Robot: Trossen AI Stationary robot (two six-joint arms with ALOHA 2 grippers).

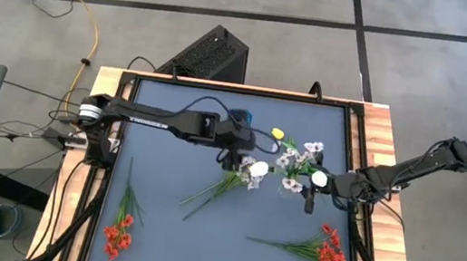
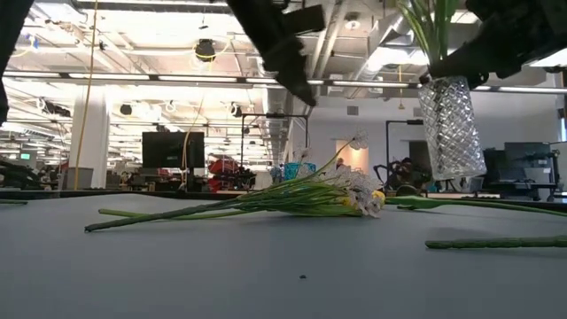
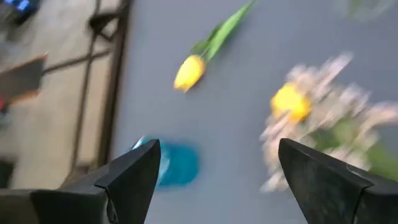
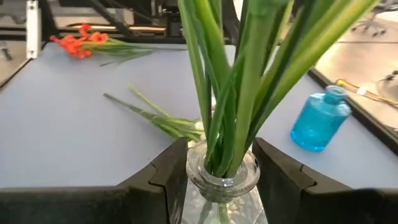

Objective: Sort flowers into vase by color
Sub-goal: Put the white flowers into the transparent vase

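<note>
While the right pincer (image 4: 221,180) clamps the vase (image 2: 452,124) aloft — ready for stems — the left pincer (image 3: 217,174), fingers apart, hovers above the loose flowers (image 1: 231,181).

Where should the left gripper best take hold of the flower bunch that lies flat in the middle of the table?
Grip the bare green stems midway, from straight above, closing across them. The bunch of pale and yellow flowers lies flat on the grey table, and its blossoms look soft and spread. The open left gripper hangs above.

Left tool (image 1: 231,159) wide open above mid-table, arm outstretched; right tool (image 4: 217,174) clamped, raised clear of the table.
</note>
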